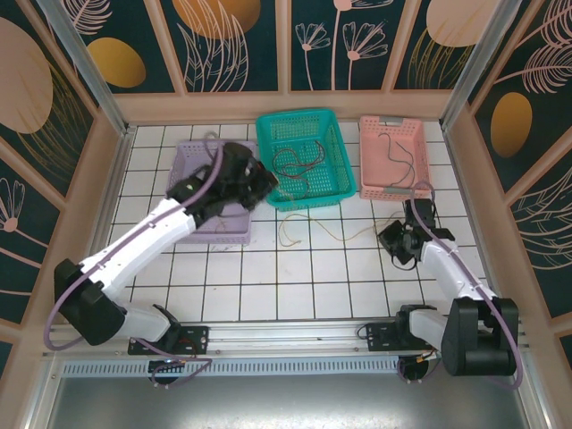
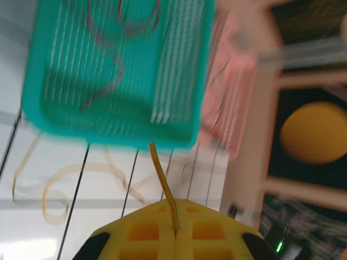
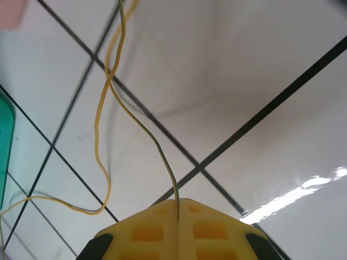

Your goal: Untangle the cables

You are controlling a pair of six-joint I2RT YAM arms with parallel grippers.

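Right gripper (image 3: 179,206), in front of the pink basket, is pinched shut on a yellow-green cable (image 3: 165,162). Farther back, by the green basket (image 2: 108,135), the left gripper (image 2: 175,216) squeezes a yellow cable (image 2: 162,179), probably so they can pull them apart.

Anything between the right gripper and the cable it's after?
Nothing visible. The right gripper is shut on a yellow-green cable, which leads away over bare table tiles. A second yellow cable crosses it farther out.

one lilac basket (image 1: 191,147), one teal basket (image 1: 295,116), one pink basket (image 1: 391,121); two arms (image 1: 152,228); cables (image 3: 96,127) tangled, uncounted.
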